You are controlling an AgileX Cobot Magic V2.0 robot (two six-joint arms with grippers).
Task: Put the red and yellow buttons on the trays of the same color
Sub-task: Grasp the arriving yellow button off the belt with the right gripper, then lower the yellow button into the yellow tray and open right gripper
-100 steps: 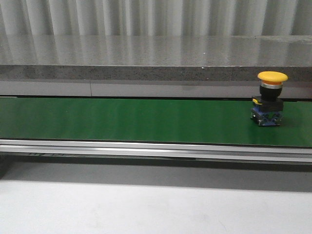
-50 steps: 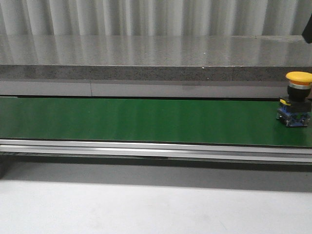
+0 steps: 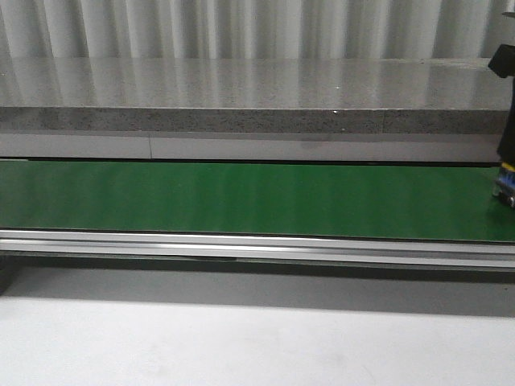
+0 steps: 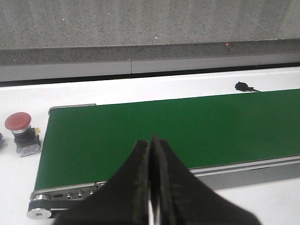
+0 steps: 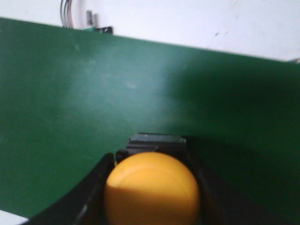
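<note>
The yellow button (image 5: pixel 152 187) stands on the green belt (image 5: pixel 93 84) between the fingers of my right gripper (image 5: pixel 150 151), which press against both sides of its round cap. In the front view only the button's blue base (image 3: pixel 507 190) shows at the far right edge, under the black right arm (image 3: pixel 506 104). A red button (image 4: pixel 19 132) sits upright on the white table just off the belt's end. My left gripper (image 4: pixel 151 142) hangs shut and empty over the belt's near edge. The trays are out of view.
The green conveyor belt (image 3: pixel 241 197) runs across the table, with a metal rail (image 3: pixel 241 245) along its front. A grey stone ledge (image 3: pixel 241 88) lies behind it. A small black part (image 4: pixel 242 86) lies on the white surface beyond the belt.
The yellow button rode the belt to the right, almost out of the front view. The right arm came down over it at the right edge.
</note>
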